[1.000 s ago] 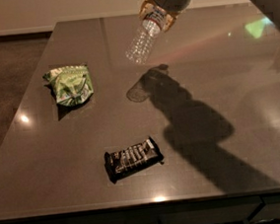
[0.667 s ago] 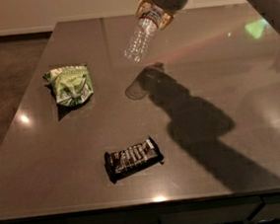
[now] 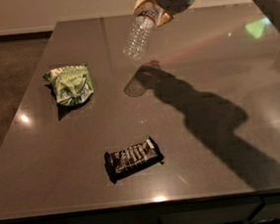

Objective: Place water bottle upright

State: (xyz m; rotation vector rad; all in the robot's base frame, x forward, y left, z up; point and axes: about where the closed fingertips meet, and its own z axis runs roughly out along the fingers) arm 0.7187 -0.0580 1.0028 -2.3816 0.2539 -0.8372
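Note:
The water bottle [image 3: 138, 37], clear and ribbed with a coloured label band near its neck, hangs in the air over the far middle of the dark table [image 3: 215, 67]. It is tilted, with its base pointing down and to the left. My gripper [image 3: 151, 10] is at the top of the camera view and is shut on the bottle's neck end, so the cap is hidden. The bottle's reflection and the arm's shadow lie on the tabletop below.
A crumpled green snack bag [image 3: 70, 85] lies on the left side of the table. A dark wrapped candy bar [image 3: 132, 157] lies near the front edge. The table's left edge borders brown carpet [image 3: 3, 77].
The gripper and the bottle have shifted slightly left. The bottle now hangs a little steeper.

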